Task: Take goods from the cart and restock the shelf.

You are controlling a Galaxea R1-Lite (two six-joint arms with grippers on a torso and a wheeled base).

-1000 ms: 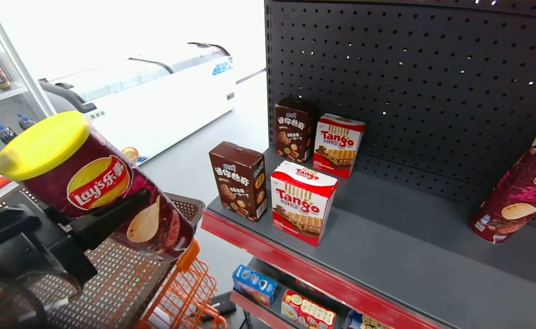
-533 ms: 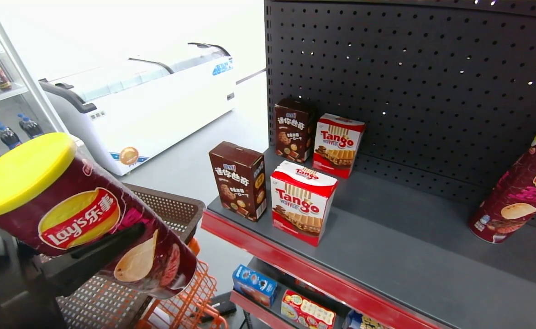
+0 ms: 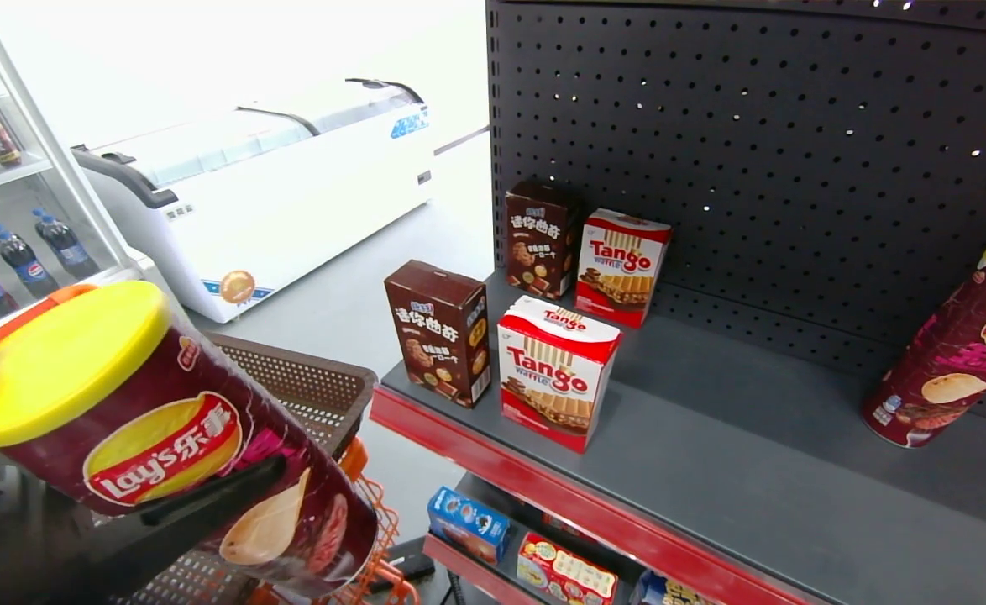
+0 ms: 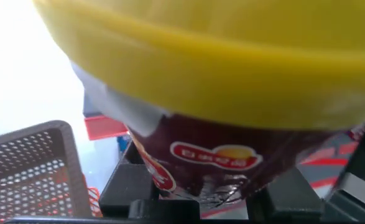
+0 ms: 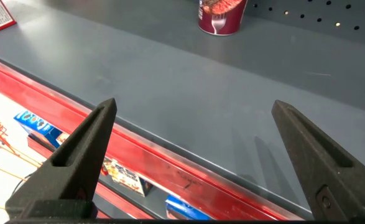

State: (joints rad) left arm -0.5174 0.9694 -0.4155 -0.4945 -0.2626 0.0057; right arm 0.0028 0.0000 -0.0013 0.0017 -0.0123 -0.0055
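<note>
- The dark-red cylindrical chip can with a yellow plastic lid (image 3: 165, 454) hangs tilted off the left end of the grey metal shelf with a red front lip (image 3: 711, 454), over the brown perforated cart basket (image 3: 308, 382).
- The left gripper (image 4: 210, 196) is clamped around that can's body.
- The right gripper (image 5: 198, 155) is spread wide and empty above the shelf's front lip.
- A matching second can (image 3: 946, 353) stands upright in front of the shelf's black pegboard back (image 3: 795, 168), at the shelf's right end.

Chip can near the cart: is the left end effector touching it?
Touching. Head view: left end effector finger lies pressed across the chip can.
</note>
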